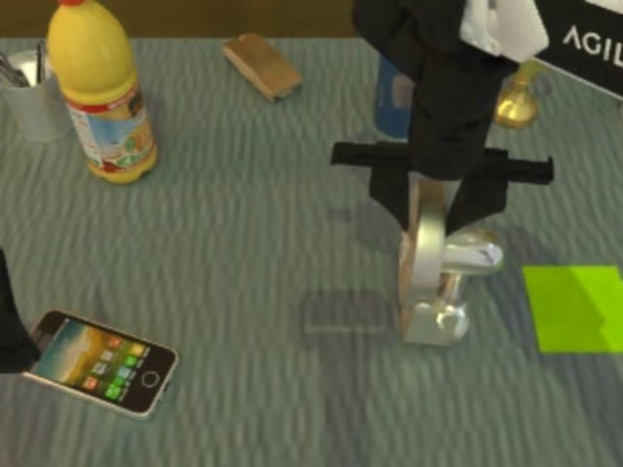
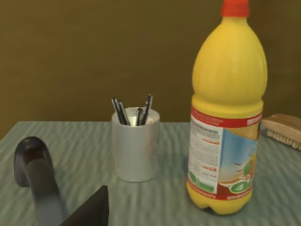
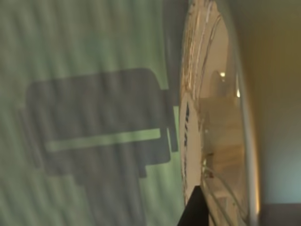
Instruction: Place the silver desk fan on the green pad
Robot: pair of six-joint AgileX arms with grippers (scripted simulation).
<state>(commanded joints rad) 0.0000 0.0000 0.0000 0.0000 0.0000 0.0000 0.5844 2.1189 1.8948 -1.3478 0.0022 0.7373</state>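
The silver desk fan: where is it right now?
In the top view the silver desk fan is right of centre, under the right claw, which grips its cage; the green pad lies apart to its right.

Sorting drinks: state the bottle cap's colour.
Red cap on the yellow bottle, clearest in the left wrist view.

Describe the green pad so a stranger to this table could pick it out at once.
Start at the table's right edge in the top view. Just right of the silver desk fan, which stands under the right gripper, lies the green pad. It is the only flat, bright lime square there; the fan is shiny chrome and upright, and the gold trophy stands farther back.
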